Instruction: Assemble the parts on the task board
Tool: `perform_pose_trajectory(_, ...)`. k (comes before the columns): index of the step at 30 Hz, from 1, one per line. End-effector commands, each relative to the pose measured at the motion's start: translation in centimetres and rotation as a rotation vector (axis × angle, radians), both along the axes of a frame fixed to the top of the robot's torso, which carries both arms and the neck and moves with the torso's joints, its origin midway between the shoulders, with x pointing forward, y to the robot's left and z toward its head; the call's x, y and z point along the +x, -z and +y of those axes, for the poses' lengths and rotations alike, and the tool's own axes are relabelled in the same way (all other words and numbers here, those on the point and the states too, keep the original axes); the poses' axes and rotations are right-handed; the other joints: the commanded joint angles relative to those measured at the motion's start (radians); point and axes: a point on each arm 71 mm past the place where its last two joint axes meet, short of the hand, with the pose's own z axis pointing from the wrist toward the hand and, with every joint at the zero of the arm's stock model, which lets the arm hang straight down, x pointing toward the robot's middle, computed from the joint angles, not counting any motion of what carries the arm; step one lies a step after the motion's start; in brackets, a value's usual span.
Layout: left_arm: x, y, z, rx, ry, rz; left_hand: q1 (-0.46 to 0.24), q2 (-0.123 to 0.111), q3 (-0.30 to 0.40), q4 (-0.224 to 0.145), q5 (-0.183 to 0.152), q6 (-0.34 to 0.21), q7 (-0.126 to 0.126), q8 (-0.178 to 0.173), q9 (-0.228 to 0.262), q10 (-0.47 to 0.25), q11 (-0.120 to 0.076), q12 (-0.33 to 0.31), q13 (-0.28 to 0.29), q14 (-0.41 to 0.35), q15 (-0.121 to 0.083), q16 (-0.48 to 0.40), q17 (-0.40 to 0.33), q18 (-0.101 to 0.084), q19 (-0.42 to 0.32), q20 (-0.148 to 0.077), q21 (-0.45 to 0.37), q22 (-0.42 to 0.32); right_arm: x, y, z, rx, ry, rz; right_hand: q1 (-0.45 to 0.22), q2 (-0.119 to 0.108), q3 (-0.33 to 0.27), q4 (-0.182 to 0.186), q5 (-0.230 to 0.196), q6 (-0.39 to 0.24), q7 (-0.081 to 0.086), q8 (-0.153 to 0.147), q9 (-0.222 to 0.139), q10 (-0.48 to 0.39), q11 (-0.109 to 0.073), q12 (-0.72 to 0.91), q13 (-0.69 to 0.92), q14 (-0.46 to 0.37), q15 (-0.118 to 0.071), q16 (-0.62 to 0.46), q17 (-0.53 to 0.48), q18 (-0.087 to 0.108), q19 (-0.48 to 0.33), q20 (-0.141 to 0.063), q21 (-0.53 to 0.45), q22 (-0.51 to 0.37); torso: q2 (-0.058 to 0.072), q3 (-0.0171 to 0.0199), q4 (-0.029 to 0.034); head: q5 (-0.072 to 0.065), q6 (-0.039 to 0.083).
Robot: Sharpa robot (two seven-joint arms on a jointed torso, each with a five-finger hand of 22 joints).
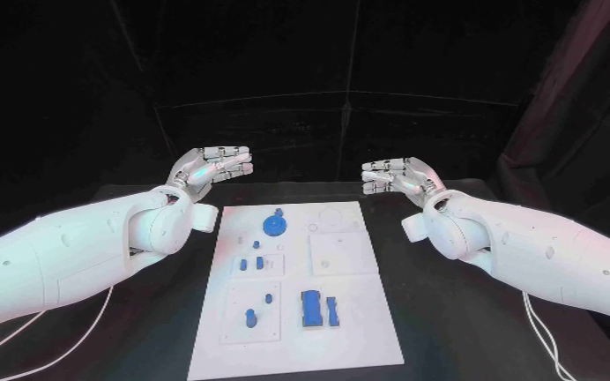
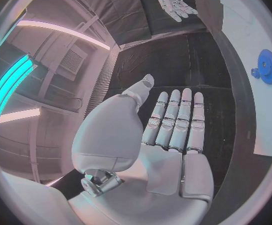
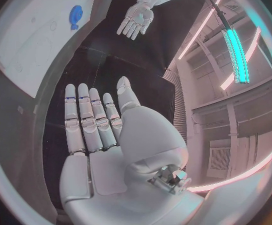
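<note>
We're seeing task board [image 1: 295,310] lying mid tabletop [image 1: 152,328] w/ blue parts [image 1: 311,308] sitting on it. We're holding left hand [image 1: 210,168] & right hand [image 1: 397,175] raised past board's far end, fingers apart, holding nothing.

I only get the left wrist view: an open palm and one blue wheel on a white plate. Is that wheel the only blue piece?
Observer: No. The head view shows a larger blue block on the task board, nearer the robot.
Operator: Is the other hand holding anything?
Observer: No. Its own wrist view shows the right hand flat, fingers straight, with nothing in it.
Operator: Are the hands over the plate?
Observer: No. From the head, the left hand and the right one are past the board's far edge.
</note>
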Motion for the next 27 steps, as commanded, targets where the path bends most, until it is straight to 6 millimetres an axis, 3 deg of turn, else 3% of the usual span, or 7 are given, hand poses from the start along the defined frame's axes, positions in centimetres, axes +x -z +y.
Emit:
perform_pose_trajectory(1,-0.1,0.0,-0.2,0.001,0.004,0.002,-0.391,0.052,-0.085,0.046,-0.045,-0.284,-0.049,-0.06,-0.058,-0.287,-0.054,-0.034,-0.054,-0.26,-0.047,-0.058,-0.061,-0.051,-0.211,-0.089,-0.092,-0.072,-0.2,0.0,0.1,-0.003,0.001,0.002,-0.419,-0.056,0.074,0.053,-0.049,-0.278,-0.054,-0.057,-0.044,-0.321,-0.053,-0.06,-0.043,-0.338,-0.042,-0.056,-0.05,-0.051,-0.277,-0.076,-0.071,-0.05,-0.004,0.0018,0.0017,0.001,-0.002)
perform_pose_trajectory(9,-1.5,0.9,-2.0,0.015,-0.042,0.009,-0.632,0.052,-0.138,0.046,-0.045,-0.46,-0.08,-0.06,-0.058,-0.464,-0.087,-0.105,-0.054,-0.421,-0.075,-0.093,-0.099,-0.079,-0.341,-0.143,-0.092,-0.117,-1.7,-0.2,1.5,0.064,0.069,-0.011,-0.674,-0.09,0.117,0.087,-0.049,-0.449,-0.088,-0.057,-0.137,-0.516,-0.085,-0.06,-0.132,-0.544,-0.131,-0.056,-0.08,-0.074,-0.446,-0.123,-0.114,-0.08,-0.051,0.0276,0.0256,0.014,0.011)
perform_pose_trajectory(11,-2.1,1.2,-2.7,0.021,-0.061,0.011,-0.671,0.052,-0.146,0.046,-0.045,-0.488,-0.155,-0.06,-0.058,-0.492,-0.092,-0.105,-0.054,-0.447,-0.145,-0.098,-0.105,-0.079,-0.362,-0.152,-0.092,-0.124,-2.3,-0.2,2.1,0.087,0.097,-0.012,-0.712,-0.096,0.125,0.091,-0.049,-0.474,-0.093,-0.057,-0.137,-0.545,-0.09,-0.06,-0.132,-0.575,-0.131,-0.056,-0.152,-0.079,-0.472,-0.13,-0.121,-0.154,-0.057,0.0308,0.0286,0.016,0.013)
perform_pose_trajectory(13,-3.0,1.6,-3.7,0.029,-0.09,0.014,-0.728,0.052,-0.158,0.046,-0.045,-0.529,-0.155,-0.06,-0.058,-0.534,-0.168,-0.105,-0.054,-0.485,-0.145,-0.107,-0.114,-0.09,-0.393,-0.165,-0.092,-0.135,-3.3,-0.3,2.9,0.119,0.14,-0.01,-0.775,-0.104,0.137,0.163,-0.049,-0.516,-0.101,-0.057,-0.137,-0.593,-0.165,-0.06,-0.132,-0.625,-0.131,-0.056,-0.152,-0.086,-0.513,-0.142,-0.131,-0.154,-0.059,0.0318,0.0295,0.016,0.014)
perform_pose_trajectory(14,-3.4,1.7,-4.1,0.032,-0.103,0.015,-0.747,0.052,-0.163,0.046,-0.045,-0.543,-0.155,-0.06,-0.058,-0.548,-0.168,-0.105,-0.054,-0.498,-0.145,-0.179,-0.117,-0.09,-0.404,-0.169,-0.092,-0.138,-3.7,-0.4,3.1,0.13,0.156,-0.008,-0.795,-0.176,0.141,0.163,-0.049,-0.53,-0.172,-0.057,-0.137,-0.609,-0.165,-0.06,-0.132,-0.642,-0.131,-0.056,-0.152,-0.09,-0.527,-0.146,-0.135,-0.154,-0.059,0.0318,0.0295,0.016,0.014)
perform_pose_trajectory(24,-6.5,2.1,-7.0,0.058,-0.202,0.018,-0.907,0.052,-0.195,0.046,-0.045,-0.66,-0.155,-0.06,-0.058,-0.666,-0.168,-0.105,-0.054,-0.604,-0.145,-0.179,-0.191,-0.171,-0.49,-0.206,-0.092,-0.226,-6.4,-0.7,4.8,0.183,0.259,0.017,-0.966,-0.176,0.232,0.163,-0.049,-0.644,-0.172,-0.057,-0.137,-0.74,-0.165,-0.06,-0.132,-0.78,-0.131,-0.056,-0.152,-0.101,-0.639,-0.24,-0.22,-0.154,-0.059,0.0318,0.0295,0.016,0.014)
perform_pose_trajectory(27,-6.8,2.1,-7.3,0.061,-0.212,0.018,-0.936,0.052,-0.266,0.046,-0.045,-0.681,-0.155,-0.06,-0.058,-0.688,-0.168,-0.105,-0.054,-0.624,-0.145,-0.179,-0.191,-0.171,-0.505,-0.278,-0.092,-0.226,-6.6,-0.7,4.9,0.185,0.265,0.019,-0.997,-0.176,0.232,0.163,-0.049,-0.664,-0.172,-0.057,-0.137,-0.763,-0.165,-0.06,-0.132,-0.805,-0.131,-0.056,-0.152,-0.171,-0.657,-0.24,-0.22,-0.154,-0.059,0.0318,0.0295,0.016,0.014)
